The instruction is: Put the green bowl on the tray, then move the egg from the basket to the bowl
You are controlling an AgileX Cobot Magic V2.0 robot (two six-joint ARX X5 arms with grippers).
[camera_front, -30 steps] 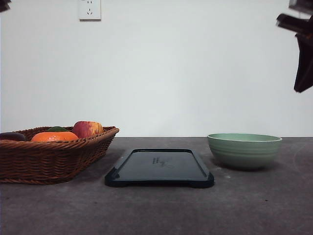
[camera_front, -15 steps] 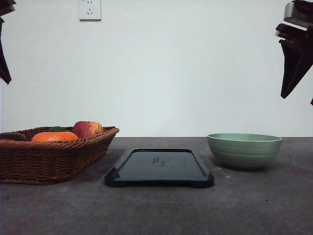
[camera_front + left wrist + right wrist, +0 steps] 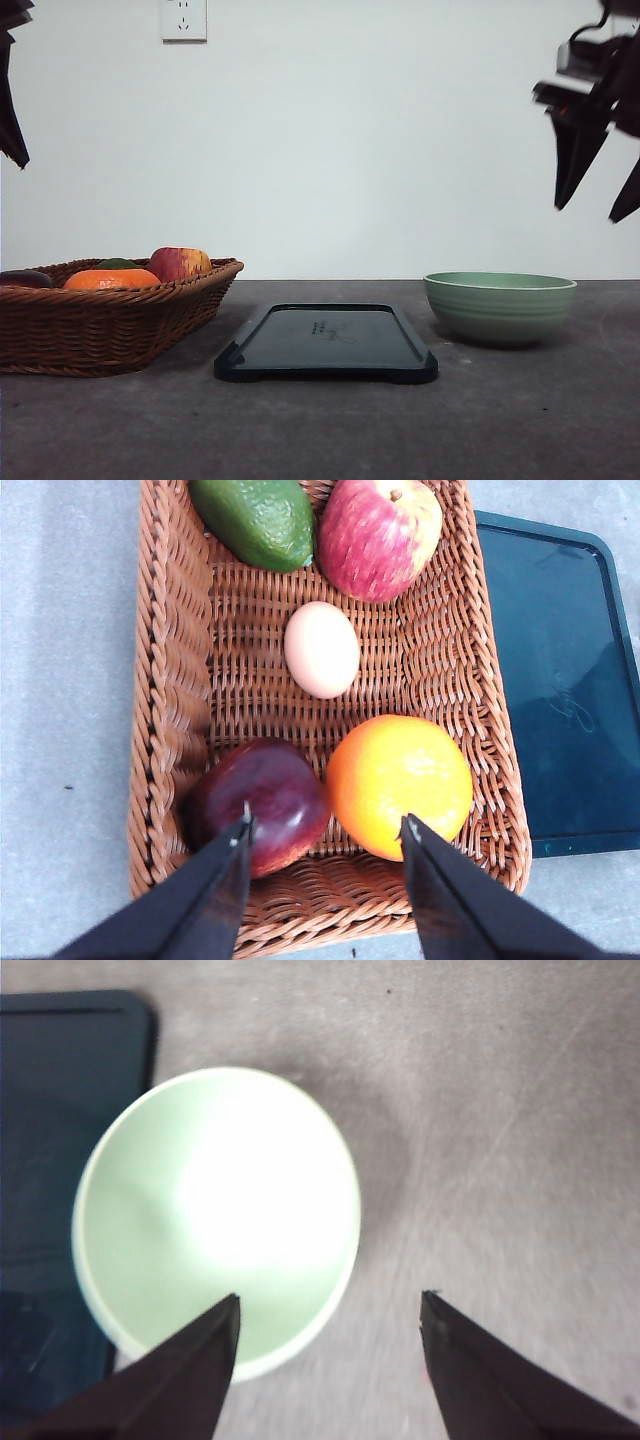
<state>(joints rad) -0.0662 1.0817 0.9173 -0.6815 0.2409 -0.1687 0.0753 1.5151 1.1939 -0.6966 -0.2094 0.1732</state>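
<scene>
Right gripper [image 3: 597,208] shifted above green bowl [image 3: 499,307]

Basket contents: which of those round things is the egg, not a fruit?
The egg is the small pale one lying mid-basket, smaller than the apple, orange, avocado and dark red fruit around it.

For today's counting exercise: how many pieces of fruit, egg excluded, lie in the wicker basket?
4: an avocado and red apple at one end, a dark plum and orange at the other, the egg between. None seems hidden.
</scene>
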